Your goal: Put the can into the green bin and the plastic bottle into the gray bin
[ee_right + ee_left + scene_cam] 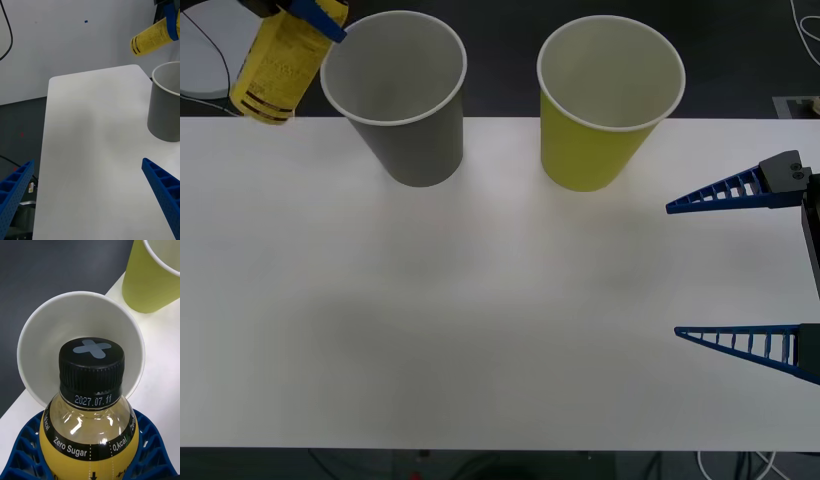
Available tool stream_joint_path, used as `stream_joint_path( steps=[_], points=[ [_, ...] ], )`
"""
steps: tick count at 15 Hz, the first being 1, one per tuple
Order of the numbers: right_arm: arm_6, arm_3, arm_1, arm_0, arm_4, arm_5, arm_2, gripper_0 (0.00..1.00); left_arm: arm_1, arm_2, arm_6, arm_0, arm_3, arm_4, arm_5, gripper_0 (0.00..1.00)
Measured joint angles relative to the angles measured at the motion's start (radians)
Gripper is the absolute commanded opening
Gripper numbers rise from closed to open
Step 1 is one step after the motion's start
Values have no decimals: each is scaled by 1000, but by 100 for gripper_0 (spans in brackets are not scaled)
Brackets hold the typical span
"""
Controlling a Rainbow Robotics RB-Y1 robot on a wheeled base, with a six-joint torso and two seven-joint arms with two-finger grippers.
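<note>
Bottle (90,420) gripped in left claw (315,15), tilted

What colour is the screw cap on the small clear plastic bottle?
Black, with a gray cross on top; clearest in the left wrist view.

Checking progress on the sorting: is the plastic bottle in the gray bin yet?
Not yet. The left end effector holds the plastic bottle tilted in the air beside the gray bin, cap pointing up.
</note>
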Motion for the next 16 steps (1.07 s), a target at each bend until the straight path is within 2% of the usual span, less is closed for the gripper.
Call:
stream_joint_path(
  steps=[8, 16],
  points=[
    [0, 0, 0, 0, 0, 0, 0, 100, -131, 0, 0, -92, 161, -48, -20, 0],
    [0, 0, 0, 0, 0, 0, 0, 100, -302, 0, -33, -197, 360, -152, -43, 0]
  ],
)
